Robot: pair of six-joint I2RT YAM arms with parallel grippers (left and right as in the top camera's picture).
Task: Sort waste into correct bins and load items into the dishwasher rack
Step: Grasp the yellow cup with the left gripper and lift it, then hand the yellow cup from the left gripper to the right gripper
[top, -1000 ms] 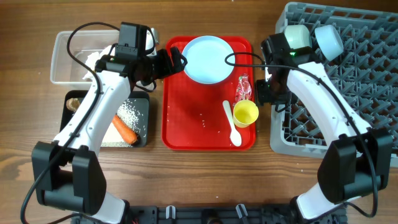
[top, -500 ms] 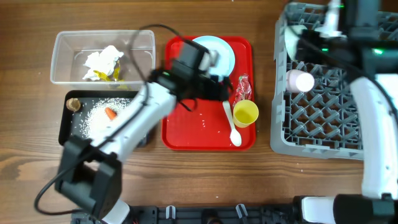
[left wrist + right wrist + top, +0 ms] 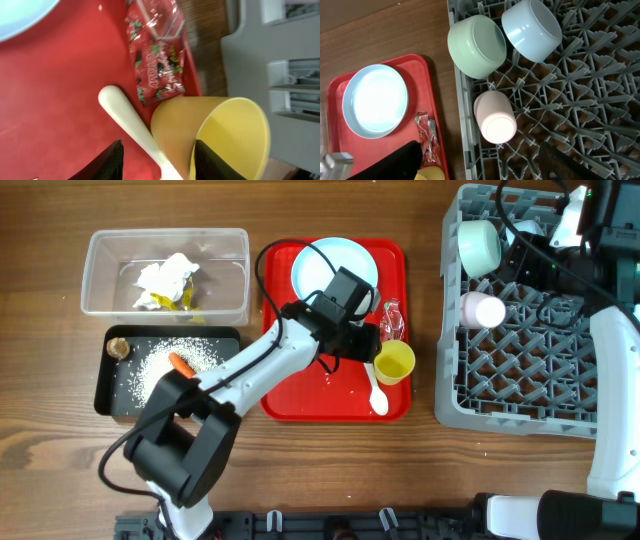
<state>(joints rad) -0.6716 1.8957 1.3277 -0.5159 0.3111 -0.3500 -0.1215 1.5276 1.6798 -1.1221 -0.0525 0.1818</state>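
Note:
My left gripper [image 3: 372,345] is low over the right side of the red tray [image 3: 300,385]. It is open: its jaws [image 3: 159,145] straddle the near wall of the yellow cup [image 3: 220,135] and the handle of the white spoon [image 3: 130,120], with a gap at the left finger. A red shiny wrapper [image 3: 157,65] lies just beyond the cup [image 3: 394,363], and the pale blue plate [image 3: 335,275] sits at the tray's far end. My right gripper [image 3: 480,144] hangs open and empty above the grey rack [image 3: 520,390], near the pink cup [image 3: 494,119].
Two bowls [image 3: 476,46] [image 3: 532,27] lie at the rack's far left corner. The clear tub [image 3: 100,280] holds crumpled tissue [image 3: 165,280]. The black tray [image 3: 105,385] holds rice [image 3: 160,365], a carrot [image 3: 181,363] and a brown lump [image 3: 118,347].
My left arm has swung from the tub across to the yellow cup, and its jaws have narrowed. My right arm has drawn back to the rack's far right, uncovering the pink cup.

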